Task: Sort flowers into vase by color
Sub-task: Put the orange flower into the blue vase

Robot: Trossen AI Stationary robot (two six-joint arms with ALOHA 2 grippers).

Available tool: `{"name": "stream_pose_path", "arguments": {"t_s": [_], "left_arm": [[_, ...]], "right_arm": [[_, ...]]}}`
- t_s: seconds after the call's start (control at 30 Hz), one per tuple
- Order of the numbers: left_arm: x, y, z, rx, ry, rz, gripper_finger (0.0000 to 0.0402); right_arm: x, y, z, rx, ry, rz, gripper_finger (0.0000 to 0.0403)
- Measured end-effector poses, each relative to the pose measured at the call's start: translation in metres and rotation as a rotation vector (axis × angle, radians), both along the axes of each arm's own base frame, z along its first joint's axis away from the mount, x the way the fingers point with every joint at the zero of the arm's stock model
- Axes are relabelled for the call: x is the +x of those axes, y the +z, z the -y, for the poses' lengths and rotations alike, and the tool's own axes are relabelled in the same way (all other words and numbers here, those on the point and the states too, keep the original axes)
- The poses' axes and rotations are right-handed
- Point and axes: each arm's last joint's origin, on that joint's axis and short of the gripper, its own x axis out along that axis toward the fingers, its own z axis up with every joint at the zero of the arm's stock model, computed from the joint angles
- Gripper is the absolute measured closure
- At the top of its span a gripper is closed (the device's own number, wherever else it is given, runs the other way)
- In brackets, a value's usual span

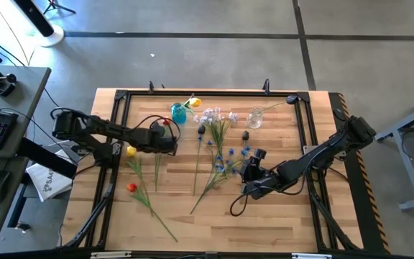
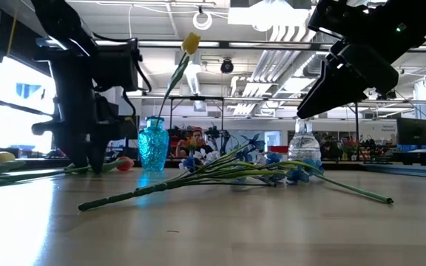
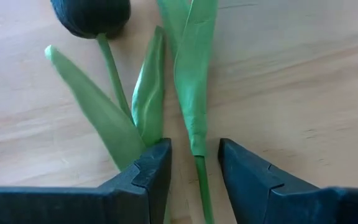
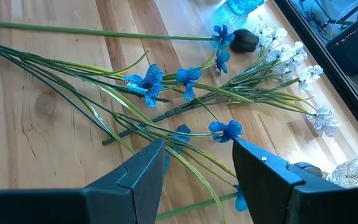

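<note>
In the left wrist view my left gripper (image 3: 195, 168) stands open and low over the table. A thin green stem (image 3: 199, 177) with a long leaf lies between its fingers, touching neither. A tulip head (image 3: 92, 15), dark in shadow, and its leaves lie just beyond. From above, this gripper (image 1: 167, 141) is beside a red tulip (image 1: 165, 123). My right gripper (image 4: 197, 162) hangs open above the blue flowers (image 4: 146, 81), clear of them. A yellow flower (image 1: 195, 102) stands in the blue vase (image 1: 178, 113). The clear vase (image 1: 255, 117) stands at the far side.
A yellow tulip (image 1: 130, 151) and another red one (image 1: 131, 187) lie on the table's left part. White blossom sprays (image 1: 214, 115) and dark tulip heads (image 1: 201, 129) lie mid-table among long stems. Black rails (image 1: 113, 180) frame the table.
</note>
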Motion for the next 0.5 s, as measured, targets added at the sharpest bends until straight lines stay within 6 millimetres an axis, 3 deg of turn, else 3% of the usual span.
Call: {"name": "stream_pose_path", "arguments": {"t_s": [0.13, 0.37, 0.5], "left_arm": [[0.001, 0.006, 0.002, 0.001, -0.031, 0.017, 0.0300], [-0.005, 0.023, 0.003, 0.055, -0.060, 0.046, 0.0389], [-0.008, 0.038, 0.010, 0.092, -0.114, 0.103, 0.0394]], "right_arm": [[0.000, 0.000, 0.000, -0.001, 0.000, -0.002, 0.0217], [0.000, 0.000, 0.000, 0.001, -0.002, 0.000, 0.0217], [0.000, 0.000, 0.000, -0.001, 0.000, -0.002, 0.0217]]}}
